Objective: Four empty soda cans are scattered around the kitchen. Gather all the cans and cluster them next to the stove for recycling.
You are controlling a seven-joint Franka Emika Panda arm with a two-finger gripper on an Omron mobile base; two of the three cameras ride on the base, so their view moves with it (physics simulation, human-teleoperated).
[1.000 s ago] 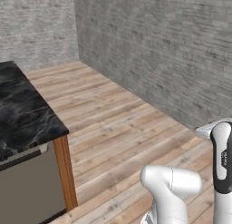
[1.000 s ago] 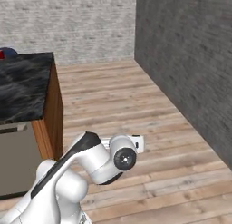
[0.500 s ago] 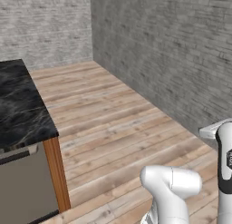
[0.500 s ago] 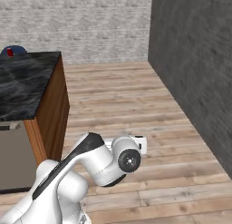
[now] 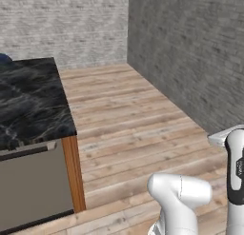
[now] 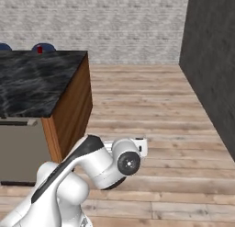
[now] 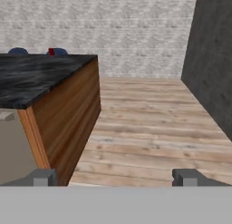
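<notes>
My gripper (image 7: pixel 115 177) is spread wide and holds nothing, pointing across a bare wooden floor (image 7: pixel 154 128) toward a brick wall (image 7: pixel 113 28). To my left stands a black marble counter (image 7: pixel 41 75). At its far edge sits one small red soda can (image 7: pixel 51 51), well away from me. I judge the gathering barely begun: no stove here, no cans clustered.
</notes>
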